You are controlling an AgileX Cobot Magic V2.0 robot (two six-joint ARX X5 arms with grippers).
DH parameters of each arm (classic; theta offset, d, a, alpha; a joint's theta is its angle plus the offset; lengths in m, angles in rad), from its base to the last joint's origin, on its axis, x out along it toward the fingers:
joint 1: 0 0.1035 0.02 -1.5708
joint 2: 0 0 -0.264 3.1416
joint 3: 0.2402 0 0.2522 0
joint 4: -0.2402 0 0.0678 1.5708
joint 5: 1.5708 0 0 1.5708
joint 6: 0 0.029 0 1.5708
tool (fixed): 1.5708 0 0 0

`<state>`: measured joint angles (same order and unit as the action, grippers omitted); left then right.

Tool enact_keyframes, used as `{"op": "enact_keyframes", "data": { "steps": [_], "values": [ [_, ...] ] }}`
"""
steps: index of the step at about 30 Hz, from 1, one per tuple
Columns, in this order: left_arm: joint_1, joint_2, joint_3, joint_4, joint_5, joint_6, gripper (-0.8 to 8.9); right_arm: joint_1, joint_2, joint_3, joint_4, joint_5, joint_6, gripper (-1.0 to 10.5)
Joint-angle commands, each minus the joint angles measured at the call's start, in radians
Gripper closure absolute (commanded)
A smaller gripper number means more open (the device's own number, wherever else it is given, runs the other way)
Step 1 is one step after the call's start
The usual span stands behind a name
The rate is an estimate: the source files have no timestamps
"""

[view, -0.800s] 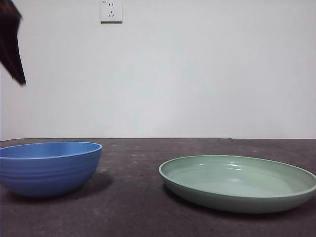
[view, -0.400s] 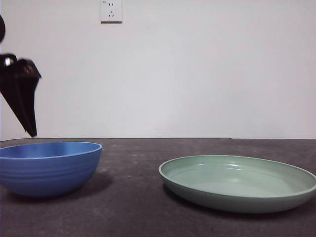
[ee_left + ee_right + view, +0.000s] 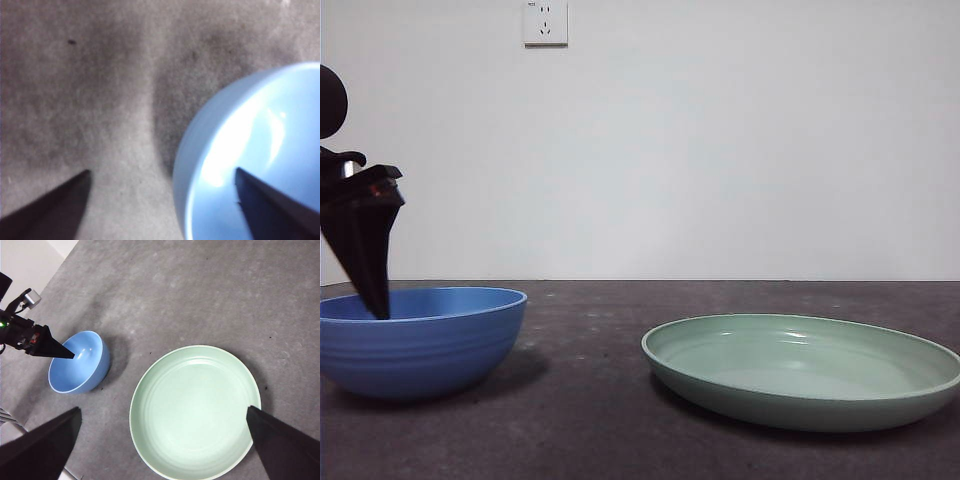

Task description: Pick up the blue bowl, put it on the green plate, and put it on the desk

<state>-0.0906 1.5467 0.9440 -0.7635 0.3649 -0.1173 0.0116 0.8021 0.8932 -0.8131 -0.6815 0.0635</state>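
Over the blue bowl [image 3: 418, 340] the left gripper [image 3: 162, 192] hangs with its jaws wide apart. One jaw is above the inside of the bowl, the other is outside the rim, above the bare bench [image 3: 590, 400], so the bowl's wall lies between them. From the front, a dark jaw tip reaches down to the bowl's rim on the side far from the green plate [image 3: 803, 368]. The bowl stands upright on the bench, beside the plate and apart from it. The right gripper [image 3: 162, 440] waits high above the plate, jaws also wide apart. On the wall behind there is a white socket [image 3: 545, 22]; its small marking is not readable.
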Motion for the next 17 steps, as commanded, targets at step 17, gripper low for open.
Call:
{"op": "enact_keyframes", "data": {
  "steps": [17],
  "values": [
    [-0.072,0.026,0.122,-0.016,-0.003,-0.022,7.97,0.001,0.006,0.014,0.004,-0.003,-0.008,3.6]
  ]
}}
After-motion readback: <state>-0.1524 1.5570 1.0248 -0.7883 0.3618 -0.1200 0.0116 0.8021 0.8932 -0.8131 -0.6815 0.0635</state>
